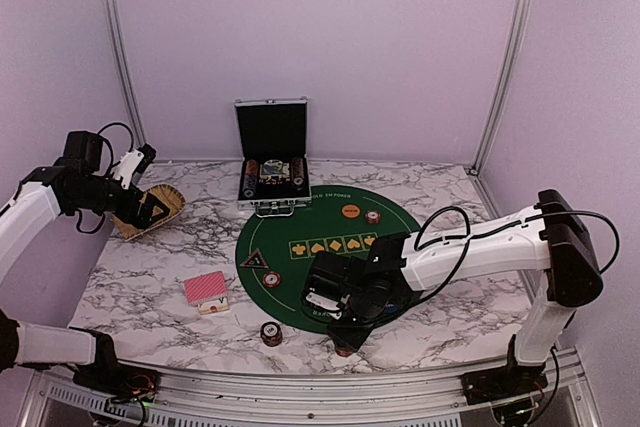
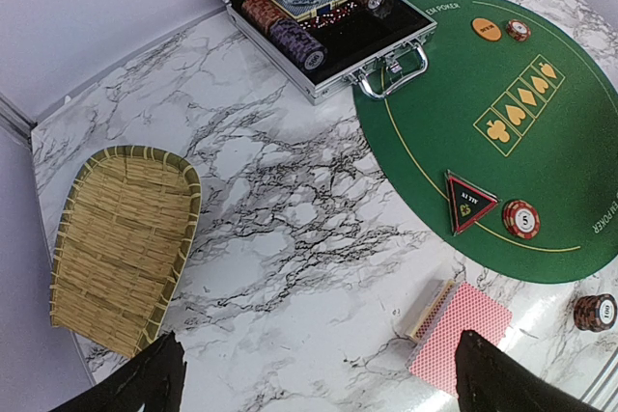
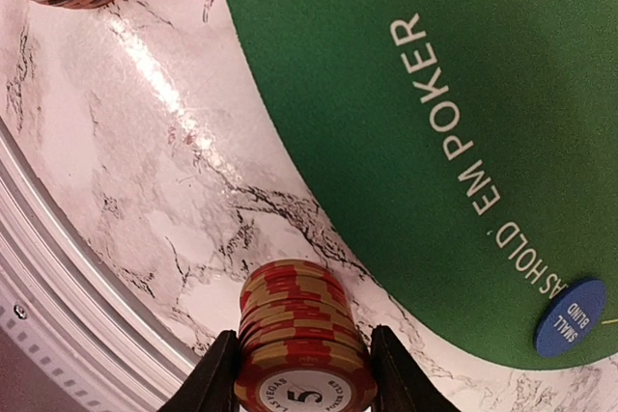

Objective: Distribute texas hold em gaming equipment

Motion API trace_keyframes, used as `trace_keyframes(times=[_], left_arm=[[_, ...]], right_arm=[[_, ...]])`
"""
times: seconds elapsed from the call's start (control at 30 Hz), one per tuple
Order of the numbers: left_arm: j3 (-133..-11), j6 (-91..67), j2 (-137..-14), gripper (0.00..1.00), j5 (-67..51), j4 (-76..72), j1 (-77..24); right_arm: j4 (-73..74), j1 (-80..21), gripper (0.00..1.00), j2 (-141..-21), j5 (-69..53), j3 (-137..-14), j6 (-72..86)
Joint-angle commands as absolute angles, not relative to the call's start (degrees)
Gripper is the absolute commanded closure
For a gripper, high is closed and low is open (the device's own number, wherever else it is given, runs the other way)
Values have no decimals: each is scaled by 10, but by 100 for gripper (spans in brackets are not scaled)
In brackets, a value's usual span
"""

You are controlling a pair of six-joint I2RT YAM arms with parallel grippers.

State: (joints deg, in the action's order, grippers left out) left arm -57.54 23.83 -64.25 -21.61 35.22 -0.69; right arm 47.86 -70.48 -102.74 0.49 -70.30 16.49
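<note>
1. At the table's near edge, just off the mat (image 1: 330,247), a red chip stack (image 3: 294,301) is gripped on both sides by the right gripper (image 3: 302,340). The stack stands upright on the marble.
2. A blue disc (image 3: 570,315) is seen on the mat's near edge. A darker stack (image 1: 271,333) stands left of it on the table.
3. The left gripper (image 2: 323,383) is held wide open and empty over the far-left corner, by the tray (image 2: 126,248).
4. Cards (image 1: 205,290) are laid left of the mat. A triangle (image 1: 253,259) and a chip (image 1: 272,279) sit at the mat's left edge, and an orange disc (image 1: 350,211) at its far edge.
</note>
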Motion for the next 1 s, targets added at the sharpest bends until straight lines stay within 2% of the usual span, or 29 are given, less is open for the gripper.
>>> trace_keyframes(times=[0.0,0.13,0.57,0.97], left_arm=[[-575,243,-637,1,-224,367,-4],[-575,244,-636,1,-223,367,-4],[-574,245,-636,1,-225,367,-4],[-571,245,-635,1,-226,367,-4]], right_arm=[[489,-702,74,-1015,7,-719,167],[495,-703,79,-1008,6,-727,167],[534,-696,83,-993,-15,-765,165],[488,-563,89,-1000,29,-754,155]])
